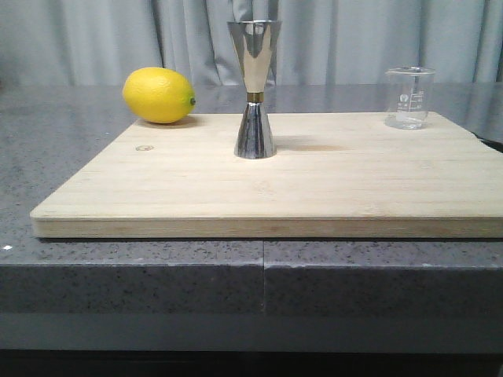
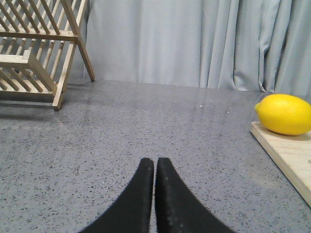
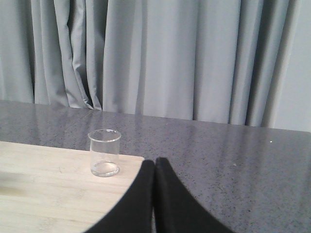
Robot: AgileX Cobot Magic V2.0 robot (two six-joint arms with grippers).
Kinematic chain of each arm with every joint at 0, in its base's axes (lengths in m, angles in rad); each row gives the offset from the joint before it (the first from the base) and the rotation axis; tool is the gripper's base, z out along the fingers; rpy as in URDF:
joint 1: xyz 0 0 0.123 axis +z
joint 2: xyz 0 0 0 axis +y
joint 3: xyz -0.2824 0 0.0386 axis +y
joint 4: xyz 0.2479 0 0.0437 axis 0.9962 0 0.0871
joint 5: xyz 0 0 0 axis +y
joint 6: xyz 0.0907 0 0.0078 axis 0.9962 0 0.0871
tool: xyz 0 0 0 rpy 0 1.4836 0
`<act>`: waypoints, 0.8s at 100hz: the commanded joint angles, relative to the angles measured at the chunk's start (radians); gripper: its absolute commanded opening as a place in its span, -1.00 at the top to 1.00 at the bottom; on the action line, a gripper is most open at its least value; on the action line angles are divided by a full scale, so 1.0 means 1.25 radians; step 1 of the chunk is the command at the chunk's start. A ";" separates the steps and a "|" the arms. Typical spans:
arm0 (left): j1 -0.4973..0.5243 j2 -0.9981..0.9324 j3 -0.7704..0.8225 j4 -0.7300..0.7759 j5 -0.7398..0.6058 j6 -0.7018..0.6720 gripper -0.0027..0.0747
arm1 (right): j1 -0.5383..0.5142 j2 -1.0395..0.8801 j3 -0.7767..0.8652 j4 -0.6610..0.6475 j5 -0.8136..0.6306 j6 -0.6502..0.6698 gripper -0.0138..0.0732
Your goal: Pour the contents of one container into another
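The steel jigger (image 1: 254, 88), hourglass shaped with a gold band at its waist, stands upright mid-board. The clear glass beaker (image 1: 409, 97) with white marks stands upright at the board's far right corner; the right wrist view shows the beaker (image 3: 104, 152) close ahead of the fingers. My right gripper (image 3: 155, 162) is shut and empty, hovering near the board's right edge, short of the beaker. My left gripper (image 2: 155, 162) is shut and empty over bare counter left of the board. Only the tip of my right gripper appears in the front view.
A yellow lemon (image 1: 159, 95) lies at the far left corner of the wooden cutting board (image 1: 267, 196); the left wrist view also shows the lemon (image 2: 284, 114). A wooden dish rack (image 2: 36, 48) stands on the grey speckled counter (image 1: 63, 133) far left. Grey curtains hang behind.
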 commanded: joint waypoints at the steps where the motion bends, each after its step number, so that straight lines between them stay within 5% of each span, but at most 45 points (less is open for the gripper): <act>1: -0.005 -0.019 0.017 -0.010 -0.054 0.001 0.99 | -0.005 0.009 -0.023 -0.006 -0.038 -0.001 0.84; 22: -0.005 -0.019 0.017 -0.010 -0.054 0.001 0.99 | -0.005 0.009 -0.007 -0.027 -0.043 0.065 0.84; 53: -0.005 -0.019 0.017 -0.010 -0.054 0.001 0.99 | -0.008 0.009 0.076 -0.420 -0.109 0.451 0.84; 80: -0.005 -0.019 0.017 -0.010 -0.054 0.001 0.99 | -0.080 0.009 0.123 -0.573 -0.075 0.648 0.84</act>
